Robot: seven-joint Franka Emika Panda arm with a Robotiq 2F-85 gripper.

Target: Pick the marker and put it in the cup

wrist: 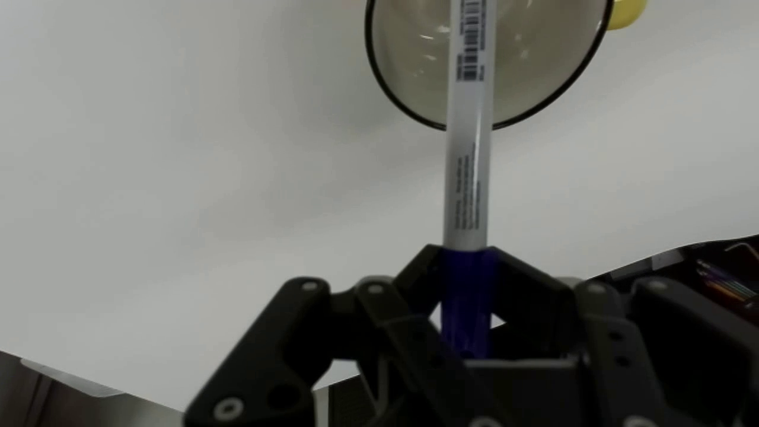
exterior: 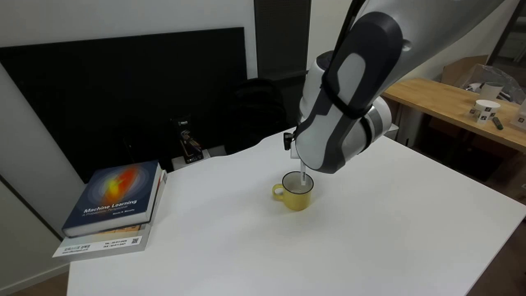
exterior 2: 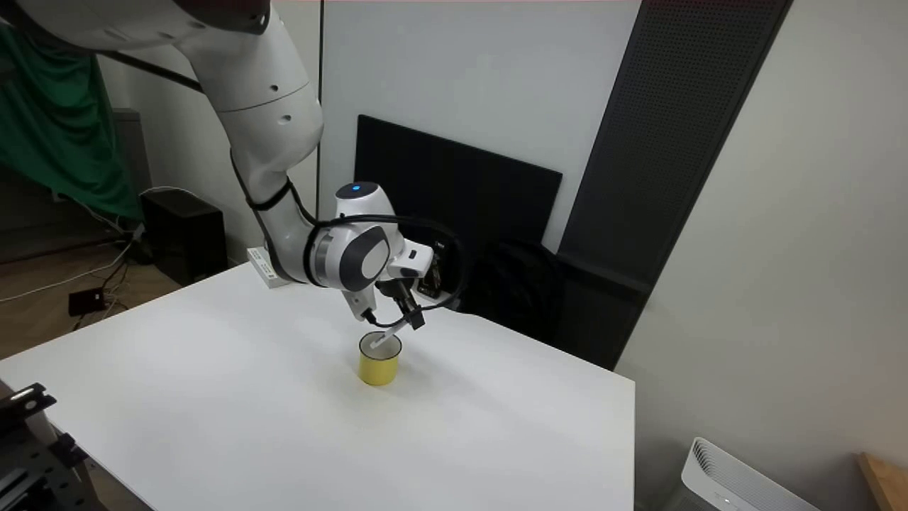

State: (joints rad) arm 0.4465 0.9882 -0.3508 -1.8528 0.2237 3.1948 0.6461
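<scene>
The big white robot arm (exterior 2: 277,128) is bent. In an exterior view it leans in from the top left, has a bend like an elbow, and hangs low over the white bench (exterior 2: 284,440), with its wrist (exterior 2: 358,264) pointing to the right. The hand (wrist: 467,279) is tipped down at a slant, close to the yellow cup (exterior: 296,201). A small blue light (exterior 2: 356,188) shines on top of the arm, and a black cable (exterior 2: 383,218) makes a loop beside the hand. In an exterior view the arm slants down from the top right corner, with a black strap (exterior: 345,107) around it, and it hides most of the hand.

The hand is squeezing the marker (wrist: 468,136) by its dark blue cap (wrist: 467,302), with black fingers (wrist: 422,281) on both sides. The white part of the marker sticks out past the fingers and over the top of the cup. In both exterior views its white end shows inside the mouth of the cup. I can't tell how deep it goes or if it touches the cup.

The cup stands upright on the bench, with its handle (exterior: 274,191) out to one side. Well away from it, a blue book (exterior: 117,197) lies on a flat gray thing (exterior: 104,246).
</scene>
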